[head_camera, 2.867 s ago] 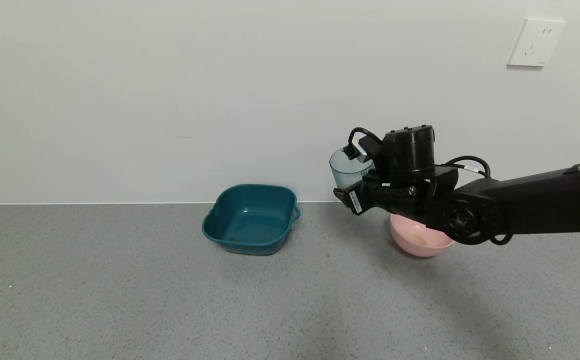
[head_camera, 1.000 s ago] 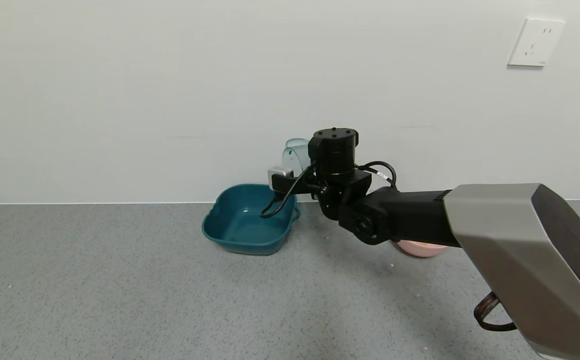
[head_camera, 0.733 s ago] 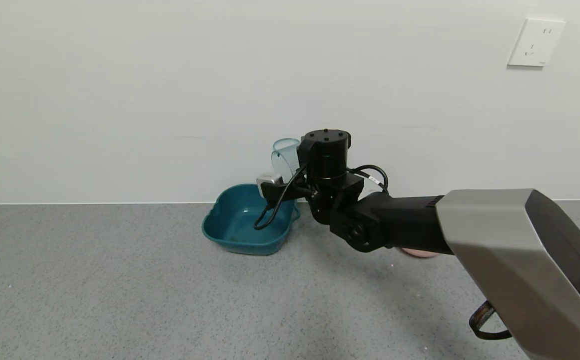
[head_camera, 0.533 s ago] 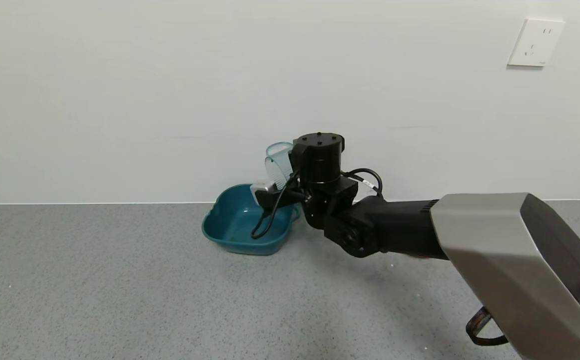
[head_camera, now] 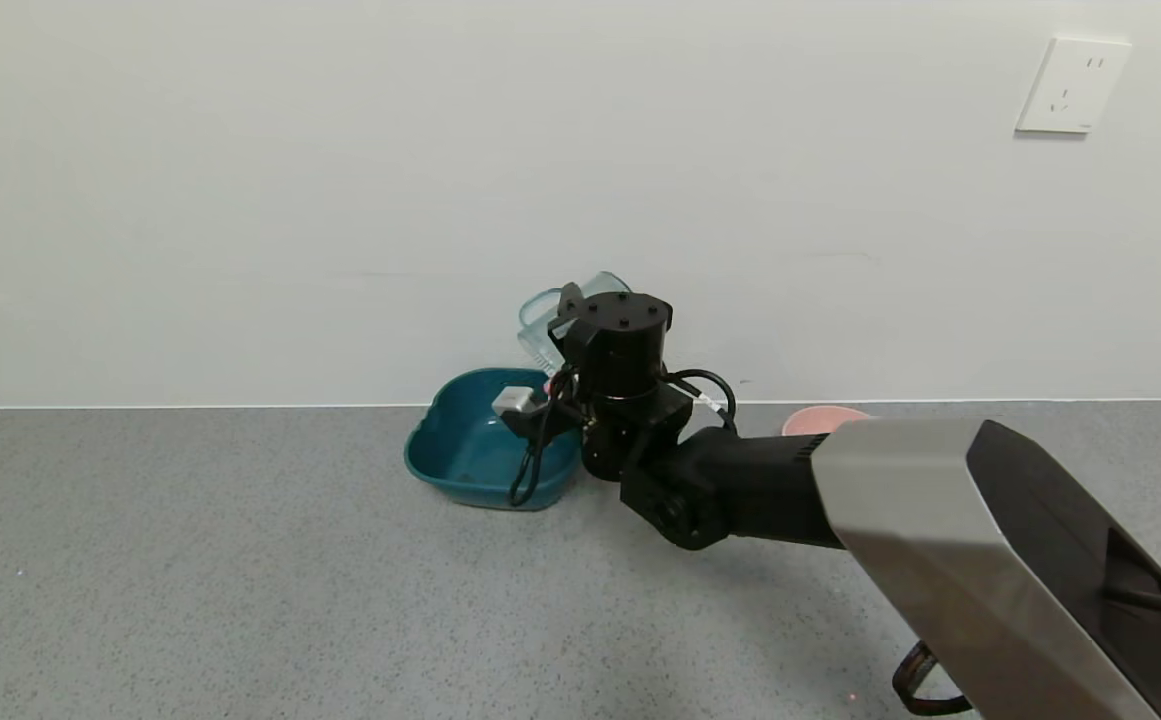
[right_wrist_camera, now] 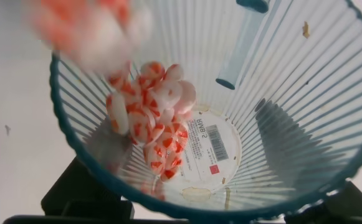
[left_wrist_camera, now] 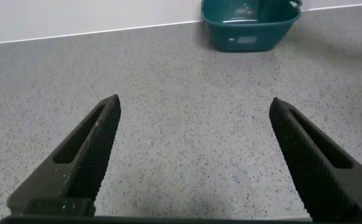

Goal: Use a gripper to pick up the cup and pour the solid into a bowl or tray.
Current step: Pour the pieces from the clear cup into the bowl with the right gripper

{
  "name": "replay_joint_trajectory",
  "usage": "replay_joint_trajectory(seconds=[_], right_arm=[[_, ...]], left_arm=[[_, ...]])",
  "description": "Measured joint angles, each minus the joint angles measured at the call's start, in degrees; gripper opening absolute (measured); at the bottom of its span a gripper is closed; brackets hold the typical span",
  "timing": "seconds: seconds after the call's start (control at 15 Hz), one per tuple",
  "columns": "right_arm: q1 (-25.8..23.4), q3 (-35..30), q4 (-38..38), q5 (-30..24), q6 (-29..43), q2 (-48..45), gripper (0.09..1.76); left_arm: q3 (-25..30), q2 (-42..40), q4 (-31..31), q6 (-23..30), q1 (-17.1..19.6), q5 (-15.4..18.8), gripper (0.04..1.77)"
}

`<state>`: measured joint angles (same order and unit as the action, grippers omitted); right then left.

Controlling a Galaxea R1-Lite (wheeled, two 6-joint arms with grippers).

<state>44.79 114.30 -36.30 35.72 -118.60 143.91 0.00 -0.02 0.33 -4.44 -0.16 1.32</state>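
My right gripper [head_camera: 580,330] is shut on the ribbed blue-tinted cup [head_camera: 545,325] and holds it tilted on its side above the right part of the dark teal basin [head_camera: 470,450]. In the right wrist view the cup [right_wrist_camera: 280,93] fills the frame, mouth toward the camera. White and orange-red round pieces [right_wrist_camera: 149,121] slide along its wall to the rim, and blurred ones [right_wrist_camera: 87,25] are leaving it. The basin also shows in the left wrist view [left_wrist_camera: 249,28]. My left gripper [left_wrist_camera: 196,118] is open and empty, well above the grey floor, away from the basin.
A round pink bowl [head_camera: 820,418] sits right of the basin, mostly hidden behind my right arm. A white wall stands close behind both vessels, with a socket plate [head_camera: 1072,85] high on the right. Speckled grey floor lies in front.
My right arm carried the cup left from left of the pink bowl to over the teal basin and tipped it from upright onto its side; pieces now slide out.
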Motion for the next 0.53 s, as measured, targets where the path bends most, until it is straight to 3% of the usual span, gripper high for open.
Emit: replay_joint_trajectory(seconds=[0.53], right_arm=[[0.09, -0.02, -8.95, 0.39, -16.35, 4.52, 1.34]], left_arm=[[0.0, 0.0, 0.0, 0.0, -0.02, 0.0, 1.72]])
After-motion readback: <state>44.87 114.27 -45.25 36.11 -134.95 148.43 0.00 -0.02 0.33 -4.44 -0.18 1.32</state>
